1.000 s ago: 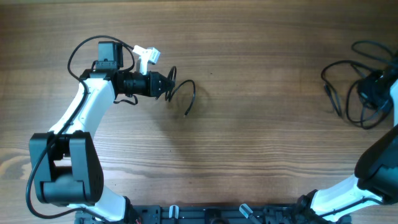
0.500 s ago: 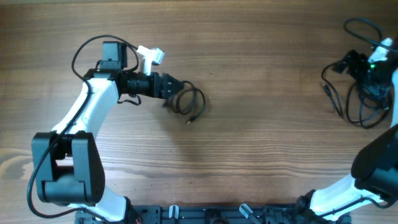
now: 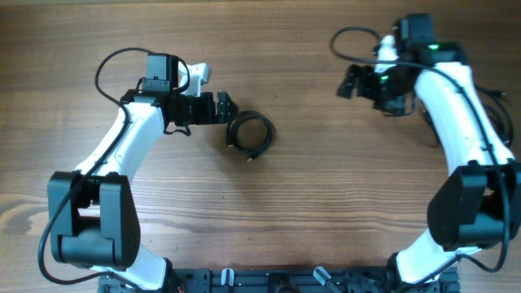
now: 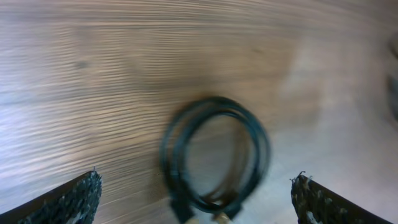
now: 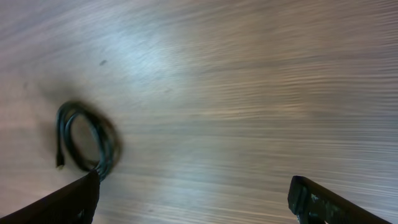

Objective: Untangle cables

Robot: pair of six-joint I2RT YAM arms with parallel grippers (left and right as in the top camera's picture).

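Note:
A thin black cable lies on the wooden table as a small flat coil, its plug end pointing down-left. My left gripper sits just to the coil's left, open and holding nothing. In the left wrist view the cable lies ahead between the spread fingertips of the left gripper, untouched. My right gripper hangs open and empty over bare wood at upper centre-right. In the right wrist view, with the right gripper below, the same cable shows far off at left. The other cables lie mostly hidden behind the right arm.
Both white arms reach in from the near edge, the left arm on the left and the right arm on the right. Thick black robot wires loop above each wrist. Bare wood stretches between the two grippers.
My left gripper opened and let go of the cable, which settled into a flat coil. My right gripper opened too, and the right arm swung from the far right edge toward the centre.

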